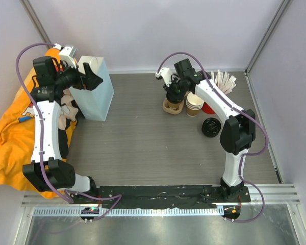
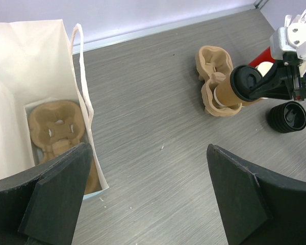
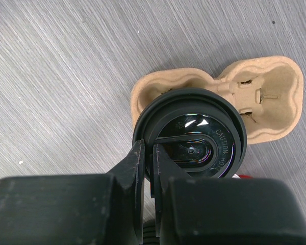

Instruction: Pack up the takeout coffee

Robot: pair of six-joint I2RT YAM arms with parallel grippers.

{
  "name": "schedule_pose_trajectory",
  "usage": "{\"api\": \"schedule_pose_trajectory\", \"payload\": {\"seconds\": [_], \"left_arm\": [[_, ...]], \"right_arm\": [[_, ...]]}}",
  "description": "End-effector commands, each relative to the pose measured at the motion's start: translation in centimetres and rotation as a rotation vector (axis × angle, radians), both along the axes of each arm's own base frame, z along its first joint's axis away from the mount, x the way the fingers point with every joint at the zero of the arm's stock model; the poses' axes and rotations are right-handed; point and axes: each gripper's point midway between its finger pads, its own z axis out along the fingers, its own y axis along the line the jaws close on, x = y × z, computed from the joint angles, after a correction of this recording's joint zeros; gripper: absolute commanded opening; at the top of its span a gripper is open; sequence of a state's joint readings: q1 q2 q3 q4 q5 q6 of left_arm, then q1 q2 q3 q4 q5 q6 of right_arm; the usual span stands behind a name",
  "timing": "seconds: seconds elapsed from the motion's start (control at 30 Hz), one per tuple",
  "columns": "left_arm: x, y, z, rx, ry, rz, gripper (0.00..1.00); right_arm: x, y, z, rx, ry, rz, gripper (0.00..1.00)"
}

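the right pincer [image 3: 149, 159] is almost closed, its jaws nipping the near rim of the black lid [image 3: 194, 135] on the takeout coffee [image 2: 225, 93], which stands close to upright in the end pocket of the pulp carrier [image 3: 268, 94] on the desk [image 1: 143, 143]; whether it is fully seated i cannot tell. the left pincer [image 2: 148, 176] hangs wide open and empty beside the white paper bag [image 2: 25, 66], well apart from the cup, so the right arm is nearer, and the bag lies across the desk to its left, mouth up, a second carrier [image 2: 56, 127] on its floor
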State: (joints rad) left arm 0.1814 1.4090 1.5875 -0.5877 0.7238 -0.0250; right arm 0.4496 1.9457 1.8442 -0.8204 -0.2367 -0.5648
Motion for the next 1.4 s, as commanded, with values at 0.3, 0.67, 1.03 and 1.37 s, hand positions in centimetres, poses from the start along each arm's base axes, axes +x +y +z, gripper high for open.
{"api": "schedule_pose_trajectory", "payload": {"seconds": [0.3,0.67,1.03,1.37], "left_arm": [[3.5,-0.1,1.0,0.088,-0.124,-0.034,0.96],[6.2,-0.4,0.8,0.118,-0.161,0.007,0.74],[5.9,-2.1,1.0,0.116,-0.165,-0.022,0.2],[4.2,-4.3,2.1,0.12,-0.18,-0.056,0.06]], "right_arm": [[1.0,0.6,3.3,0.051,-0.064,-0.009,0.01],[0.8,0.6,3.5,0.057,-0.066,-0.002,0.01],[0.6,0.4,5.3,0.066,-0.1,-0.001,0.01],[0.1,0.1,7.3,0.08,-0.141,0.002,0.01]]}}
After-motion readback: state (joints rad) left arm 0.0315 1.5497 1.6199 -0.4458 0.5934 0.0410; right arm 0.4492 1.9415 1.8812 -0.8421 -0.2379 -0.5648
